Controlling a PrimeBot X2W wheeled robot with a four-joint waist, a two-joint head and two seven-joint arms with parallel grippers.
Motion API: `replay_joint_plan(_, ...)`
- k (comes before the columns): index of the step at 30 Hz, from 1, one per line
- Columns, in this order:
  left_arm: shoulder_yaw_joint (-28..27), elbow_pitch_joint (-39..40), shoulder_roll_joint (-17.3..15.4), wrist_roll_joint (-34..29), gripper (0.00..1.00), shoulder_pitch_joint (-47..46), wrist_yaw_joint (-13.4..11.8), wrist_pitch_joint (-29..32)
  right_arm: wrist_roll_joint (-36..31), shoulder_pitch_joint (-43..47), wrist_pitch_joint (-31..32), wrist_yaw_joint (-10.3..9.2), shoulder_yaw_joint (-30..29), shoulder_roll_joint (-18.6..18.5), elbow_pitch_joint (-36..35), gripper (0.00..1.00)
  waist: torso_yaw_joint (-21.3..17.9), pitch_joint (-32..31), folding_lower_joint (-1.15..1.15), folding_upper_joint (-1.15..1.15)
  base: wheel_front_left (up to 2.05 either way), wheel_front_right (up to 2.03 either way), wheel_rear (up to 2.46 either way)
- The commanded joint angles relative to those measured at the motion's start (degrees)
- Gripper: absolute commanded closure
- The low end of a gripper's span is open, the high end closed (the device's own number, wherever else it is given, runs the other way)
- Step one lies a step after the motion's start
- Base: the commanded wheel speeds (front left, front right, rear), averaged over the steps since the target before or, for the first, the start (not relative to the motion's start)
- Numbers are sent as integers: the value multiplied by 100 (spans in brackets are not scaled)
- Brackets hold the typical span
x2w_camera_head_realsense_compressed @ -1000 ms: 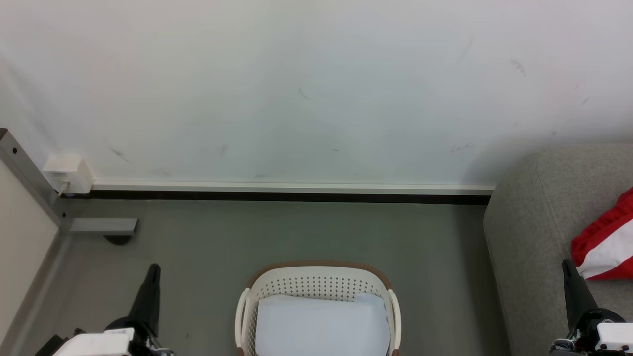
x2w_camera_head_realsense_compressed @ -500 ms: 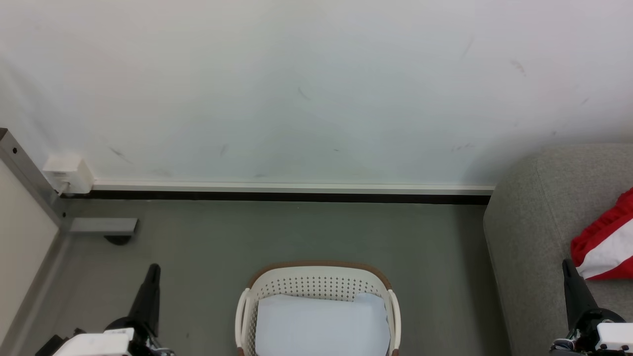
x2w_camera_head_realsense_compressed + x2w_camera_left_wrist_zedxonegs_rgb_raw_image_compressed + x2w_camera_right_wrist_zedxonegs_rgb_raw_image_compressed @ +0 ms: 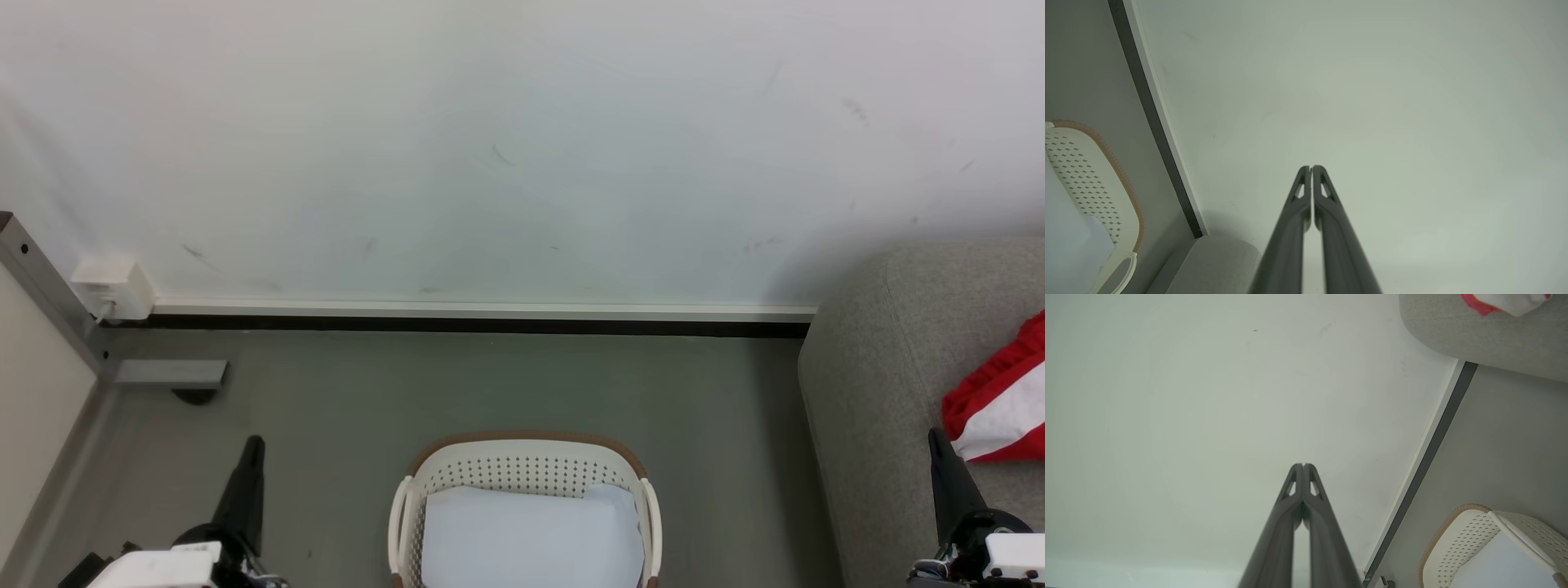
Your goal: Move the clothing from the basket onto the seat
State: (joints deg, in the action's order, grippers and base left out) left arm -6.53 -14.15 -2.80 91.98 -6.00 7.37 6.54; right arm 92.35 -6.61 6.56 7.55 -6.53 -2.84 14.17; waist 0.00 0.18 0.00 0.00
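Both left gripper (image 3: pixel 254 443) and right gripper (image 3: pixel 934 435) press fingers together. Red clothing (image 3: pixel 998 404) lies right of the laundry basket (image 3: pixel 522 470), nearer our right gripper.

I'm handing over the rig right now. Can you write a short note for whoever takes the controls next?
Claws: left claw shut, empty, left of the basket; right claw shut, empty, over the sofa.
Things: red clothing lies on the sofa; a white sheet lies in the basket.
Done: the clothing in view is on the sofa.
Left: the basket's near end is cut off; check it.
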Motion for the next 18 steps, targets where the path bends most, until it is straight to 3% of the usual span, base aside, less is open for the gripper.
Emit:
replay_joint_plan(1,-12,22,-12,78,100,-42,27,22,11,78,16,-12,-23,1,-35,100,0,0,0,0,0,0,0)
replay_joint_plan(18,-11,22,-12,78,100,-41,27,21,12,78,15,-12,-21,1,-35,100,0,0,0,0,0,0,0)
